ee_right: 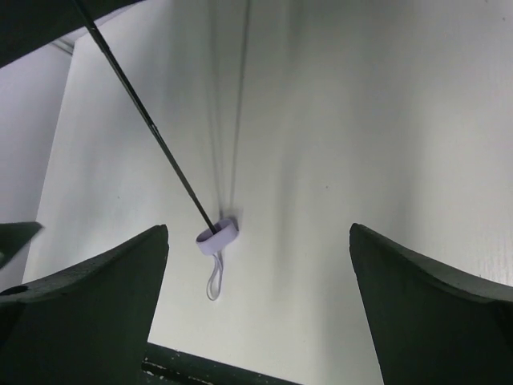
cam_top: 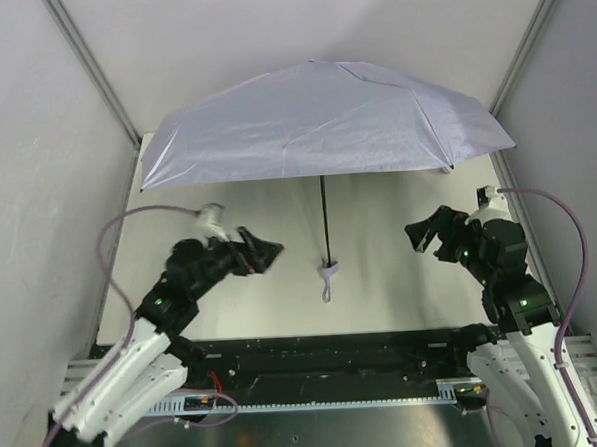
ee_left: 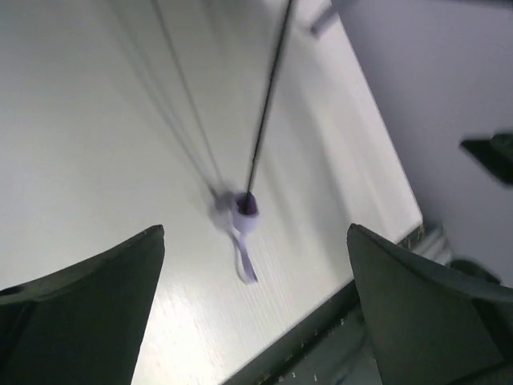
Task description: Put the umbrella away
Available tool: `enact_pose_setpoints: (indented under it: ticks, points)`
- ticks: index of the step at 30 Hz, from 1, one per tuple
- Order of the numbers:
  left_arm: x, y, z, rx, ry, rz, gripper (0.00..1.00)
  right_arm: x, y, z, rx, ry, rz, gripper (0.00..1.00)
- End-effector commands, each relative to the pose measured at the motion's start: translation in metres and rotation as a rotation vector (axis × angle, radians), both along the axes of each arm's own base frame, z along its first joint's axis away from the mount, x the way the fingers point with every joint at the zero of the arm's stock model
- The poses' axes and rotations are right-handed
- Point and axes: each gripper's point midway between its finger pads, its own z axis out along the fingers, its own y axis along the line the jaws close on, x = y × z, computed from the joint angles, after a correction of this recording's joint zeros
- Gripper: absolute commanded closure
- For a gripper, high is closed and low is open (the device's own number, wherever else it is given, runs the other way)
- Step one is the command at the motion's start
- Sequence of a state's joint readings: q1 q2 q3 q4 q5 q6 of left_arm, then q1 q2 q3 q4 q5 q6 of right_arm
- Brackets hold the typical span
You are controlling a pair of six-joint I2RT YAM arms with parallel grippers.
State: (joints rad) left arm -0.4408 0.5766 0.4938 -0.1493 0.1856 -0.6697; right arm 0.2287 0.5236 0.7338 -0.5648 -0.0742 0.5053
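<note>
White table (cam_top: pixel 382 289): umbrella (cam_top: pixel 318 122) open, handle between left gripper and right gripper (cam_top: pixel 416 231); both spread.

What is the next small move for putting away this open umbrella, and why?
Probably ease the left gripper forward to the handle and close on it, steadying the umbrella before anything tries to collapse it. It stands fully open, the handle rests on the table between the two arms, and both the left and the right gripper are open, touching nothing.
</note>
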Motion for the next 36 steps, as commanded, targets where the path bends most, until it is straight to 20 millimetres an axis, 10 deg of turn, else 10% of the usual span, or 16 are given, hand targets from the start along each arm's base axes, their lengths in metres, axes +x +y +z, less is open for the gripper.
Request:
enact_pose_setpoints:
  ticks: [1, 12, 25, 31, 36]
  points:
    - [0.009, -0.065, 0.023, 0.054, -0.121, -0.101, 0.00, 0.003, 0.012, 0.021, 0.008, -0.101, 0.087, 0.01]
    - [0.053, -0.160, 0.010, -0.014, -0.156, -0.193, 0.01, -0.015, 0.033, 0.019, 0.020, -0.094, 0.241, 0.01]
    - [0.127, -0.198, -0.026, 0.082, -0.136, -0.076, 0.07, -0.009, 0.031, 0.009, 0.010, -0.053, 0.224, 0.01]
    - [0.148, -0.209, -0.033, 0.130, -0.165, -0.085, 0.25, 0.005, 0.056, -0.002, 0.043, -0.018, 0.321, 0.01]
    - [0.161, -0.200, -0.046, 0.163, -0.155, -0.028, 0.19, 0.014, 0.076, 0.001, 0.089, -0.016, 0.343, 0.01]
